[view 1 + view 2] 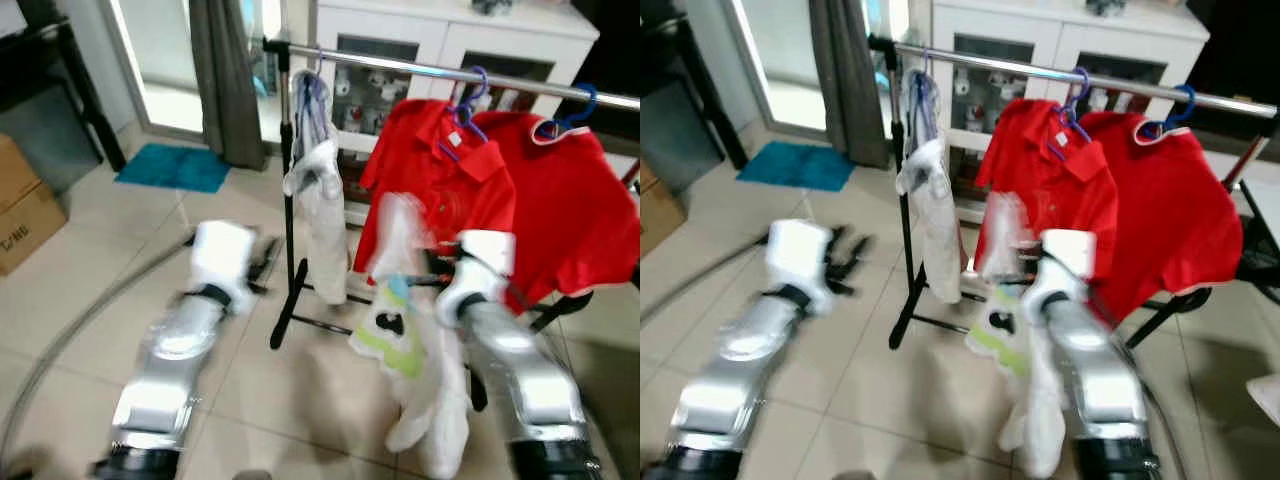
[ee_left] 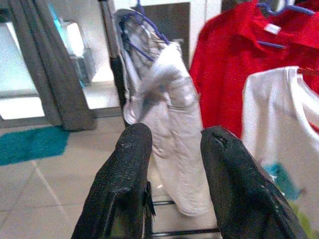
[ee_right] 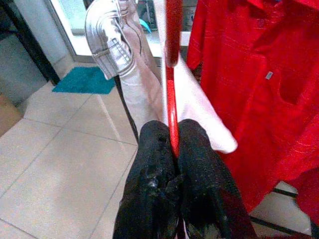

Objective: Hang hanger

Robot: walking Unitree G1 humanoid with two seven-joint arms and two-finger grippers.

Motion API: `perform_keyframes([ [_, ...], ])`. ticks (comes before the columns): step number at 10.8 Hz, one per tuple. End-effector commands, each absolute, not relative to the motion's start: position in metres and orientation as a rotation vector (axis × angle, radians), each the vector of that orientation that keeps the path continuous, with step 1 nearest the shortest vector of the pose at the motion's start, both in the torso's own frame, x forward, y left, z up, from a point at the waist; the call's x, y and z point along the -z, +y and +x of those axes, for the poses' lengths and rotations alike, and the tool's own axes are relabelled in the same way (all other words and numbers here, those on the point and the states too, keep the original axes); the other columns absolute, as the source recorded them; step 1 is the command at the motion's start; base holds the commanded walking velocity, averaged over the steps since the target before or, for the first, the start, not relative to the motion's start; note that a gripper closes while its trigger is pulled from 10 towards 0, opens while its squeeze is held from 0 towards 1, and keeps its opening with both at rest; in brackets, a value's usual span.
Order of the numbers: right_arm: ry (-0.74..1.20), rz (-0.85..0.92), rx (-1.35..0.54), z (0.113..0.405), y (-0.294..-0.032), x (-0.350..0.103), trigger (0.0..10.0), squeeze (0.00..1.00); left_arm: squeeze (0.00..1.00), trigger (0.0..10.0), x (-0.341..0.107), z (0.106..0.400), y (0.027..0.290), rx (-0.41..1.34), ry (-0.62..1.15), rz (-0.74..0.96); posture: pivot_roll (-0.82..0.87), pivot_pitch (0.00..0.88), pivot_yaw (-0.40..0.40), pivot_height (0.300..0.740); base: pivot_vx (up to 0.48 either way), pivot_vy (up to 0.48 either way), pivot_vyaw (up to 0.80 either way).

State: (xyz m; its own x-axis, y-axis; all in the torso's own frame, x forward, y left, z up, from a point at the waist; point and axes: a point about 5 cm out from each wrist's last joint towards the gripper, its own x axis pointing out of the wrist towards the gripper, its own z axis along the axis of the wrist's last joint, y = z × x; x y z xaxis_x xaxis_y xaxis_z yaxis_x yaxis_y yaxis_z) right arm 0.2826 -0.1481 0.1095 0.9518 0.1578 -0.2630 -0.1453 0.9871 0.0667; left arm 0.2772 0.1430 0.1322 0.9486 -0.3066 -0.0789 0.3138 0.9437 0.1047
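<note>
- Right pincer (image 3: 172, 144) closed tight on a thin red hanger (image 3: 173, 64), the 2 black fingers (image 3: 154, 149) pressed against it from both sides.
- Red hanger rising upright from that grip, just in front of the hanging clothes.
- White shirt (image 1: 420, 350) with a green and black print draped from the held hanger, hanging down beside the right arm, its hem near the tiled floor (image 1: 110, 260); blurred in the head views.
- Right arm raised toward the clothes rack (image 1: 420, 68), the held shirt below the metal rail and between the white garment (image 1: 322, 210) and the red shirts.
- Left pincer (image 2: 172, 149) open with a clear gap between its 2 fingers, holding nothing.
- Left pincer out in front of the robot's left side, over the floor, pointing at the rack's black upright post (image 1: 290, 200); blurred in the head views.
- White garment on a purple hanger (image 2: 144, 30) at the left end of the rail, beside the post.
- 2 red polo shirts on the rail to its right: 1 (image 1: 430, 190) on a purple hanger (image 1: 465, 120), the other (image 1: 570, 210) on a blue hanger (image 1: 570, 115).
- White cabinet (image 1: 450, 40) with glass doors behind the rack.
- Grey curtain (image 1: 225, 80) and a teal mat (image 1: 172, 167) on the floor at the far left.
- Cardboard box (image 1: 25, 210) at the left edge.
- Grey hose (image 1: 70, 330) curving across the tiles near the left arm.
</note>
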Motion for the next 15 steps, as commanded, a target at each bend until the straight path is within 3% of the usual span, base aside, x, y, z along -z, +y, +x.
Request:
perform_keyframes([
  [1,0.237,0.035,-0.093,0.2841,-0.1619,-0.1161,10.0,0.00,0.00,10.0,-0.1364,0.2828,0.1315,0.360,0.050,0.106,0.13,0.020,0.009,0.740,0.311,0.000,0.00],
  [15,0.220,0.017,-0.063,0.2847,-0.1644,-0.1184,10.0,0.00,0.00,10.0,-0.1363,0.2850,0.1259,0.393,0.051,0.109,0.13,0.019,0.015,0.740,0.313,0.000,0.00],
])
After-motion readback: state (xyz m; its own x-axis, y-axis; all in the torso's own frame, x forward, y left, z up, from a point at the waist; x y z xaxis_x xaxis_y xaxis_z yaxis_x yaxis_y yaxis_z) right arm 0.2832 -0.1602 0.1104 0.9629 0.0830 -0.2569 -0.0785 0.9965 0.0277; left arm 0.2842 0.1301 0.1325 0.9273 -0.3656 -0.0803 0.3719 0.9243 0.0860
